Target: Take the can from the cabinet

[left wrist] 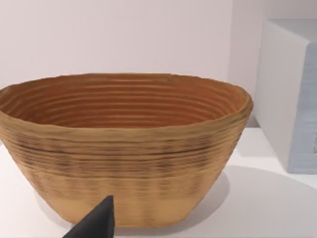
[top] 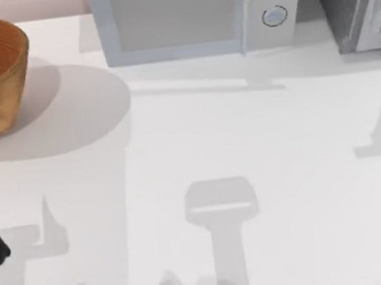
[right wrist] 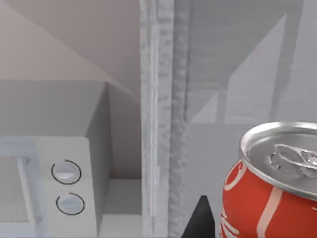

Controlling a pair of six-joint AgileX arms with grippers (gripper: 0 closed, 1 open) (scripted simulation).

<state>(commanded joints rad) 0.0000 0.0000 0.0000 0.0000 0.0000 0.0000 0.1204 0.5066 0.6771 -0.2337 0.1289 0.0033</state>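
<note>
- The step in hand, as I judge it, is drawing the can (right wrist: 270,186) out of the cabinet: in the right wrist view the red can with its silver lid stands very close to the camera, in front of the grey inner wall of the cabinet (right wrist: 237,74).
- In the top view the cabinet (top: 358,4) stands at the far right corner of the surface (top: 247,149), just beside the pale microwave (top: 189,17) with its two round knobs.
- A dark tip of the right claw (right wrist: 200,223) shows beside the can; whether this claw is released or clenched I cannot tell.
- The next move probably calls for making sure the fingers are firmly around the can body and carrying the can further back, away from the cabinet.
- Edges to mind: the pale speckled door edge of the cabinet is between the can and the microwave, so a sideways pull could strike it.
- The middle of the surface gives wide room for bringing the can out.
- The left claw (left wrist: 94,223) is parked near the left edge, just before the wicker basket (left wrist: 124,148); its fingers' state I cannot tell.
</note>
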